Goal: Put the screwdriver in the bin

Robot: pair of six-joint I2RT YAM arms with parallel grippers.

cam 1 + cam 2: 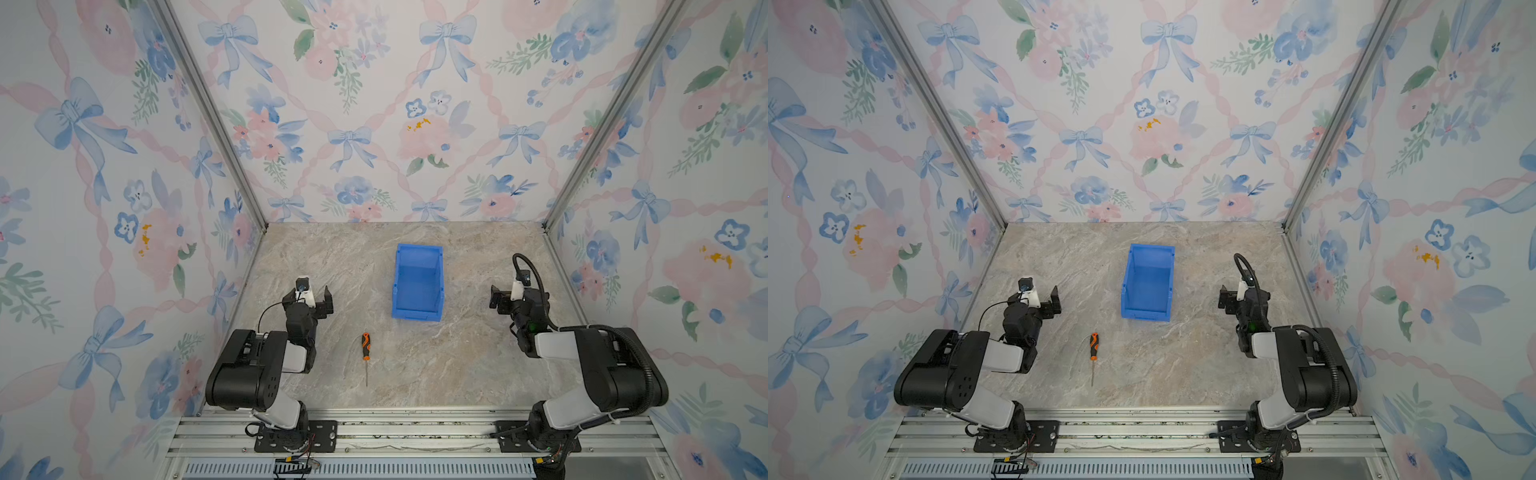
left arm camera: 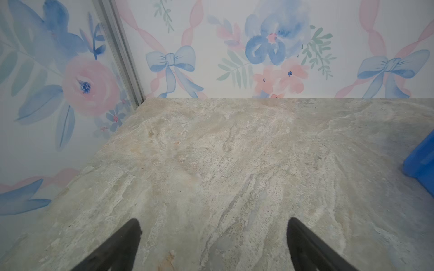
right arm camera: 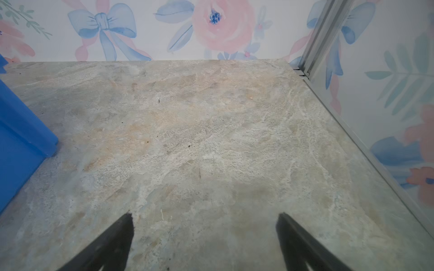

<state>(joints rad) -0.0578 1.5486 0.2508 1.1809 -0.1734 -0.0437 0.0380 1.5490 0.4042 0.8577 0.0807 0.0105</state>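
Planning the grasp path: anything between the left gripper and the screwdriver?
Nothing: only bare tabletop between the left gripper and the screwdriver, in both top views.

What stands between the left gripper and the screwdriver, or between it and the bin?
Nothing visible. Only bare table lies between the open left gripper and the screwdriver, and between the screwdriver and the bin.

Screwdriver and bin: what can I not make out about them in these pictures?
Screwdriver tip: too small in both top views to tell its type.
Screwdriver: outside both wrist views.
Bin, left wrist view: only a corner, cut off by the picture edge.
Bin, right wrist view: only an outer wall, cut off by the edge; inside unseen.
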